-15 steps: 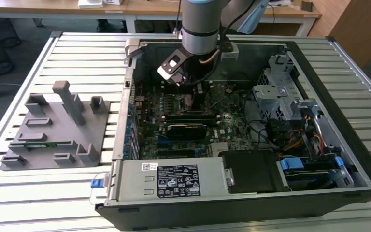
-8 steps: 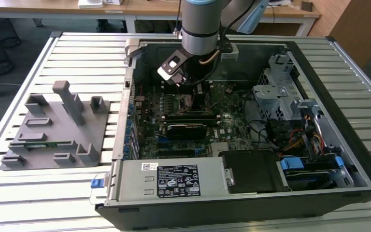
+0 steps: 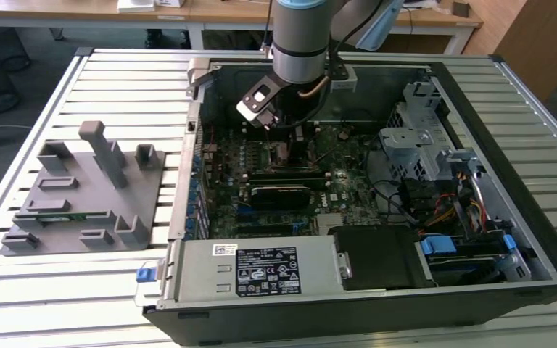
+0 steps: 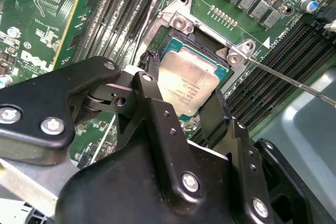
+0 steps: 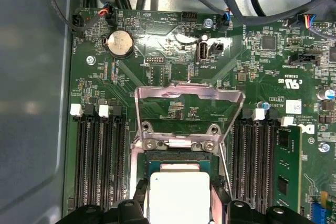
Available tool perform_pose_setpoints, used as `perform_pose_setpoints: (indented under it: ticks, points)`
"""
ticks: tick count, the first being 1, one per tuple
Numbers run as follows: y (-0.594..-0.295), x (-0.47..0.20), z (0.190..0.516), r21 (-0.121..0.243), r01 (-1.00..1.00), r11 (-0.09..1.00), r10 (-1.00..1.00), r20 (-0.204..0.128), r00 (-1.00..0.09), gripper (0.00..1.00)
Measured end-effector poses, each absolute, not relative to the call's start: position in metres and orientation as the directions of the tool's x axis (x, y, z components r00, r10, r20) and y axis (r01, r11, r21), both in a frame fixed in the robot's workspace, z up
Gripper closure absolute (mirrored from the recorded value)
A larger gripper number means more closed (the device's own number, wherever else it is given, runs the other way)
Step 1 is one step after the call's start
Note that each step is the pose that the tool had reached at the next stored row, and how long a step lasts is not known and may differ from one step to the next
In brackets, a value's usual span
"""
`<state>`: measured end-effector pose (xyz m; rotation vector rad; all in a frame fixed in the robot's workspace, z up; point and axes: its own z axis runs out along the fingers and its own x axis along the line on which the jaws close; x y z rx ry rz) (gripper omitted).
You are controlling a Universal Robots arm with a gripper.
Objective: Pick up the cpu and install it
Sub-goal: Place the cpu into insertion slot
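Pincer (image 3: 289, 141) low inside the open computer case (image 3: 539, 246), at about twelve o'clock from the middle of the motherboard (image 3: 289, 188) in the exterior view. Black fingers (image 4: 155, 103) parted by no more than the chip's width. Closed, in both wrist views, against two opposite edges of the cpu (image 4: 191, 85) (image 5: 178, 195), one finger on each side.

Cpu small, flat and square. Pale silvery metal lid with faint dark print across it, washed almost white by glare in the first wrist view. Narrow green rim showing round the lid.

Lying level over the square socket (image 4: 181, 38), lined up with its opening and between the rows of long black memory slots (image 5: 100, 156). Cannot tell whether fully seated or just above the contacts.

Metal retention frame (image 5: 184, 90) swung up and standing open just beyond the socket. Thin lever rod (image 4: 283, 75) released, slanting away from the socket corner.

Grey plastic tray (image 3: 85, 196) on the slatted table, at nine o'clock from the case and well apart from the pincer. Thin green memory stick (image 3: 70, 215) in one of the tray's slots.
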<state>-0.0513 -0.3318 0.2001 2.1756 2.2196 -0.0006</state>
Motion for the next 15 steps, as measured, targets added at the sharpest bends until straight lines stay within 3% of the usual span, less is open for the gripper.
perform_pose_setpoints:
  ticks: [15]
  points:
    - [-0.3320, -0.0512, 0.1942, 0.023, 1.000, 0.009, 1.000, -0.024, -0.008, 0.45]
